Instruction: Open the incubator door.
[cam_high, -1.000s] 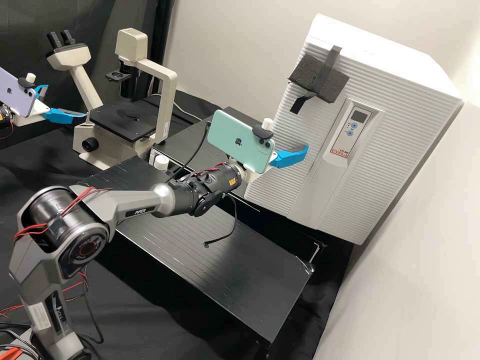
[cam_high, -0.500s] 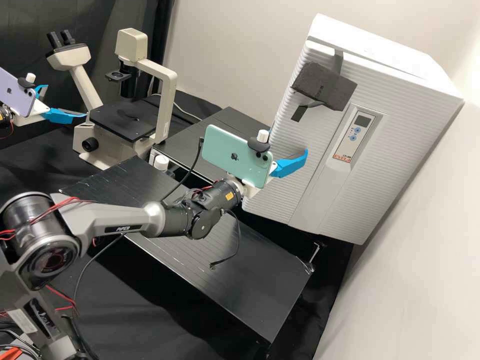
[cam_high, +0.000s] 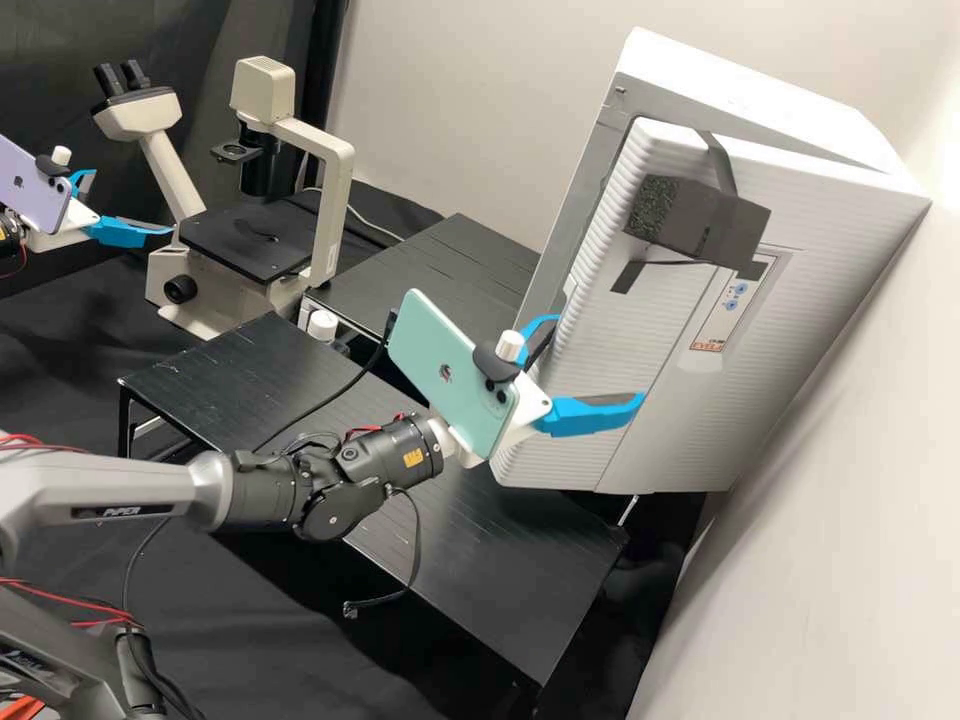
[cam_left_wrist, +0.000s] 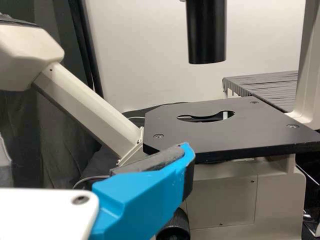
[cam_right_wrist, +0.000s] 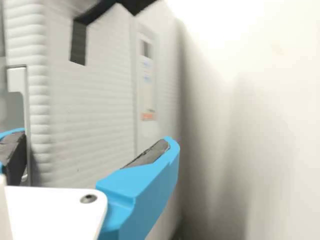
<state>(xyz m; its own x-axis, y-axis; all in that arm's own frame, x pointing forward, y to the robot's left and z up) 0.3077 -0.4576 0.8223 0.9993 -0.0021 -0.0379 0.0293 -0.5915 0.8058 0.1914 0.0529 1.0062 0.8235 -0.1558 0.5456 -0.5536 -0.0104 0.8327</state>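
"How are the fingers (cam_high: 597, 415) on that right gripper (cam_high: 600, 360) standing, from where you are?"

"Wide apart, with the free edge of the incubator door (cam_high: 620, 350) between them. One's round on the inner side, the other's out over the ribbed front. Whether either touches, I can't tell."

"And the door itself?"

"Ajar. There's a wedge of gap between it and the body of the incubator (cam_high: 740, 95), over on the microscope side. A dark foam block (cam_high: 690, 215) sits high on the front, with black tape (cam_high: 722, 165) over the top edge, and the control panel (cam_high: 722, 335) is beside it, partly behind the block."

"Is that a green phone (cam_high: 440, 370) on the gripper?"

"Clamped just behind the fingers, yes, and a black cable (cam_high: 412, 570) loops down from the arm (cam_high: 100, 490) above the black surface (cam_high: 480, 560)."

"What about the left gripper (cam_high: 132, 202)?"

"Spread as well, nothing held, near the black stage (cam_high: 245, 240) of the cream microscope (cam_high: 325, 220). Its purple phone (cam_high: 35, 190) is behind the fingers. That one's well apart from the incubator."
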